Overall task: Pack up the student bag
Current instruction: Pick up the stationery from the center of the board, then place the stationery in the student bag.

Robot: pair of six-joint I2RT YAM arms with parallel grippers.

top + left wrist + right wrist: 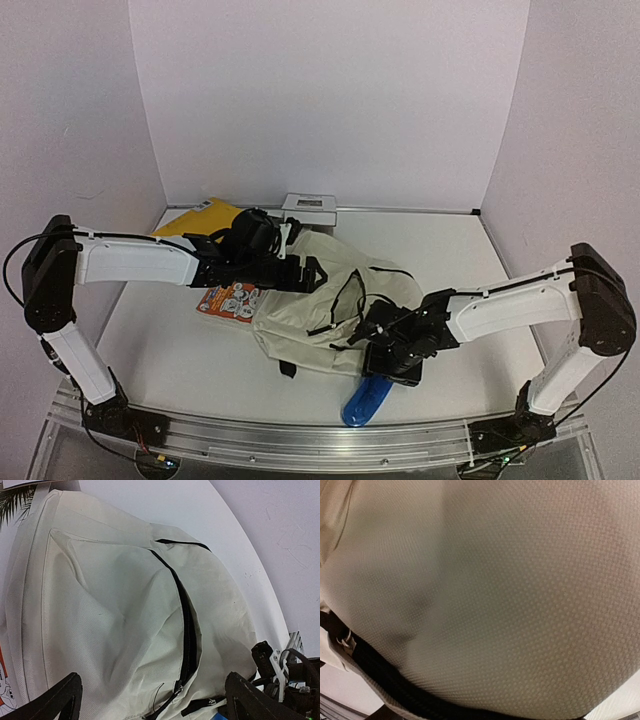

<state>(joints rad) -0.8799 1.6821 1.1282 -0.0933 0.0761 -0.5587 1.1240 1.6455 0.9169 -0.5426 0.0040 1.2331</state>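
The student bag point(310, 320) lies flat in the middle of the table point(160, 350), a cream fabric pack with black straps looped across its top. The left gripper point(318, 272) hangs over the bag's far-left side. In the left wrist view its two dark fingers point(57, 702) stand spread to either side of the frame with only the bag's cloth point(110, 610) showing between them, so this claw is wide open and has hold of nothing. A black zipper point(187, 630) runs down the bag's front panel there. The right gripper point(388, 352) is pressed against the bag's near-right edge. Its wrist camera is filled by cream weave point(510, 590) and a strip of black zipper point(395, 680), and its fingers do not show, so I cannot tell how far that claw is open or whether it grips the fabric. A blue object point(362, 405) lies just nearer than the bag, below the right gripper. Left of the bag lies an orange-and-white booklet point(228, 300). Beyond the bag's far-left corner lies a yellow envelope point(200, 218), and behind the bag stands a white box point(310, 207).
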